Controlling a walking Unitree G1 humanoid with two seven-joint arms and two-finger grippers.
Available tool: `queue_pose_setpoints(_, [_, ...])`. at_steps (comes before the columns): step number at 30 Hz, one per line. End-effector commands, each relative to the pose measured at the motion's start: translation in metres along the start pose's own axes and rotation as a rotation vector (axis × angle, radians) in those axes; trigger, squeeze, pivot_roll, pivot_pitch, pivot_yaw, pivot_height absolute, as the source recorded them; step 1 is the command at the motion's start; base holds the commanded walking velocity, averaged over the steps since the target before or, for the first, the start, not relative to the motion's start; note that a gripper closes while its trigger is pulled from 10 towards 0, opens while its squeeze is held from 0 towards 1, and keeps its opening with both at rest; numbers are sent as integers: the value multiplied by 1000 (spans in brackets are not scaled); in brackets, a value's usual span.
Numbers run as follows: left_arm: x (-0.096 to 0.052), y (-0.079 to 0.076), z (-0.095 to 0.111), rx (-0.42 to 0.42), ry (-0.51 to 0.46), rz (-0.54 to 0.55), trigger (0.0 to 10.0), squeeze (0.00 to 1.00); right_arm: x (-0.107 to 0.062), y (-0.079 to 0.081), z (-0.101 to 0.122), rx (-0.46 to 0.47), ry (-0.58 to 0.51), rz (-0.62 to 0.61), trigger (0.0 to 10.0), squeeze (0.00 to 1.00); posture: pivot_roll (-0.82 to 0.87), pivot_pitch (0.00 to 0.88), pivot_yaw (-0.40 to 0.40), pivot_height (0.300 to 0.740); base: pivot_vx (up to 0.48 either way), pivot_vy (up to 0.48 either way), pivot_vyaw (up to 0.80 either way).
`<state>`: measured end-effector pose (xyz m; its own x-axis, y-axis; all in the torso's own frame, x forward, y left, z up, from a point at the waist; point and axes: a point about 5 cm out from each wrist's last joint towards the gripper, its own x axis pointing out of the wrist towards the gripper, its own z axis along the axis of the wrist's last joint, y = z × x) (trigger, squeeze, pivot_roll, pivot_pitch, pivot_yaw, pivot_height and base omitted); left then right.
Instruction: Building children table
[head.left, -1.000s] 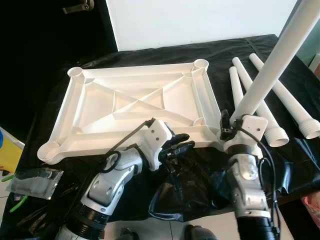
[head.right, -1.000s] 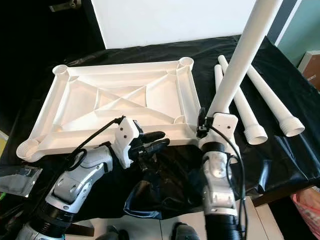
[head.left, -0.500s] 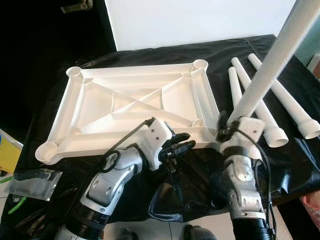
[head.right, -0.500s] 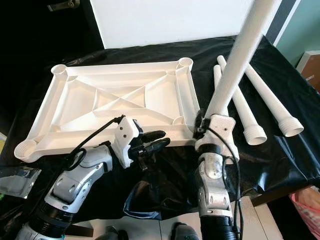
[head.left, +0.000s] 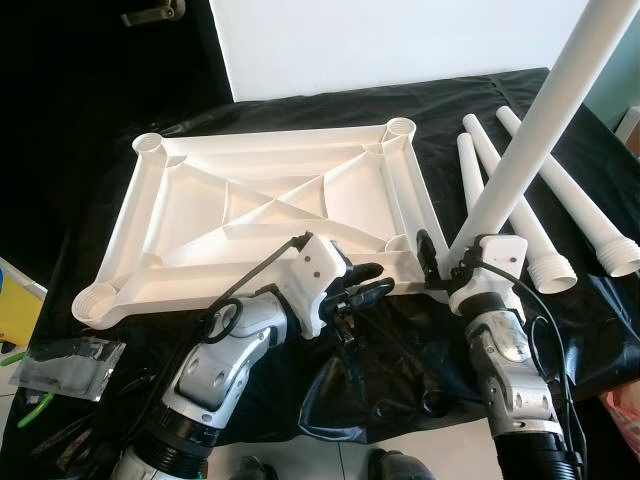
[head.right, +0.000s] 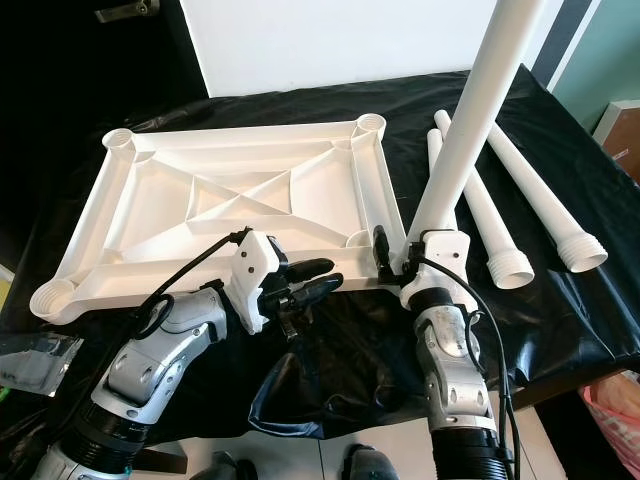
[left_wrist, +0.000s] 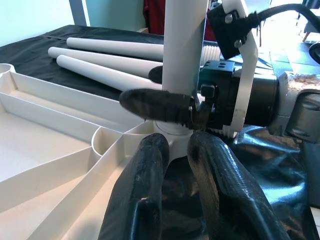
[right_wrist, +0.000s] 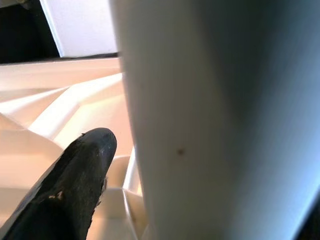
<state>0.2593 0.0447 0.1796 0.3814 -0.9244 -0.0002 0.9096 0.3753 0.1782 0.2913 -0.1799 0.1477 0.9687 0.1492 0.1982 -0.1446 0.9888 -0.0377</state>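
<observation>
Here, line by line:
Right claw (head.left: 437, 262): open around the base of the upright table leg (head.left: 535, 120), one black finger (left_wrist: 155, 106) standing off the tube.
Upright table leg: a smooth white plastic tube rising steeply up and to the right from the claw; its lower end stands at the near right corner socket (left_wrist: 167, 131) of the tabletop (head.left: 270, 205).
Left claw (head.left: 368, 282): just left of the right claw, its two rounded black fingers (left_wrist: 145, 185) a narrow gap apart, holding nothing, tips at the tabletop's near edge beside that socket.
Tabletop: white moulded plastic, lying upside down beyond both claws; a raised rim, diagonal ribs crossing at the middle, shallow compartments between the ribs with nothing in them.
Corner sockets: round cups at each corner; the far right socket (head.left: 401, 128), far left socket (head.left: 151, 144) and near left socket (head.left: 94, 298) are open.
Spare legs (head.left: 545, 200): three more white tapered tubes lying side by side to the right of the right claw, ribbed at their wider near ends.
Counter (head.left: 90, 180): draped in glossy, wrinkled black plastic sheet (head.left: 380, 380) that hangs over the near edge under both arms.
Clear plastic bag (head.left: 65, 362): crumpled, well left of the left claw.
</observation>
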Motion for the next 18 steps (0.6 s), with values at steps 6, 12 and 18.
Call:
queue_pose_setpoints(6, [2,-7,-4,-21,17,-33,10000,0,3,-15,-7,-77,55,153,10000,0,-80,107,51,740,0,0,0])
queue_pose_setpoints(12, [4,-10,-6,-21,26,-48,10000,0,7,-23,-3,-137,54,228,4902,0,-84,96,48,740,0,0,0])
queue_pose_setpoints(18, [6,-11,-7,-21,32,-54,10000,0,13,-29,1,-167,49,269,4667,0,-87,95,49,740,0,0,0])
